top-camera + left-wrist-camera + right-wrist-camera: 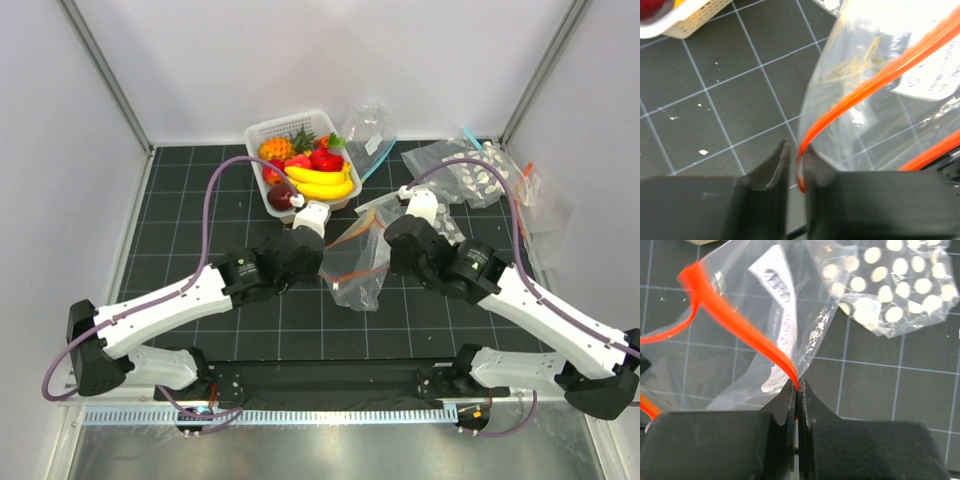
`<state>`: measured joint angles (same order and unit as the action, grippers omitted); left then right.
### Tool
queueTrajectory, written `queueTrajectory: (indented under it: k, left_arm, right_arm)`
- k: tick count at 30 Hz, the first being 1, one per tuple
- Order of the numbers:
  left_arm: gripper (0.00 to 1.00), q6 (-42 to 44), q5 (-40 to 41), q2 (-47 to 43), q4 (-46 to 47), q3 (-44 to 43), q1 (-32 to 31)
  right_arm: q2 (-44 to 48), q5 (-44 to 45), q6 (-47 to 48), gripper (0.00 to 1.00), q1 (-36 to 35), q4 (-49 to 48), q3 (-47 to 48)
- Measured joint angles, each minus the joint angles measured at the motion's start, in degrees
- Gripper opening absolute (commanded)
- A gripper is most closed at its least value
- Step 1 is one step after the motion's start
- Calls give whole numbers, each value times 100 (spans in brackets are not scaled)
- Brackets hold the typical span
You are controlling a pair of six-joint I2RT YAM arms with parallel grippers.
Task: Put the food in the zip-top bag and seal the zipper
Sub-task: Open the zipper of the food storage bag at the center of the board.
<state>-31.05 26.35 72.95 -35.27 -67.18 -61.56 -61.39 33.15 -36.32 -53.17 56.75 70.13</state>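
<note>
Covering the tabletop (200, 190): a dark mat with a pale grid. Plain white walls (300, 60) stand on three sides.
Basket (285, 122): white, at the middle of the far edge. It holds the food (320, 183): bananas, red fruits, and a dark round fruit at the near end.
Bag (358, 285): clear, at the tabletop centre, between both tools and near the basket.
Zipper (875, 82): orange-red, the mouth parted into two strands.
Left tool (796, 150): narrow gap with a strand running through it. Pinched or loose, cannot tell.
Right tool (797, 385): fingers pressed together on the zipper.
Top view only: the walls and a blue-strip bag (372, 140) behind the basket.
Both wrist views: white flecks on the mat.
Right wrist view: dark print on the white label (777, 280). Dotted bags (890, 285) lie close beyond, toward the far right corner.
</note>
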Motion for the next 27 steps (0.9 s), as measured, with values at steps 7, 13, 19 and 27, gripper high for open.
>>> queueTrajectory:
  k: [7,13,19,27]
  left_arm:
    - [38,-7,-240,72,149,0,87]
    - [57,-57,-468,328,361,11,179]
    - [68,-63,-599,350,503,13,181]
    - [72,2,-702,385,601,13,181]
  right_arm:
    - [-503,-645,326,1,2,-256,48]
    - [-282,-1134,391,1,2,-640,-232]
    - [-188,-1390,474,1,4,-737,-153]
    - [-144,-1410,481,1,2,-496,81]
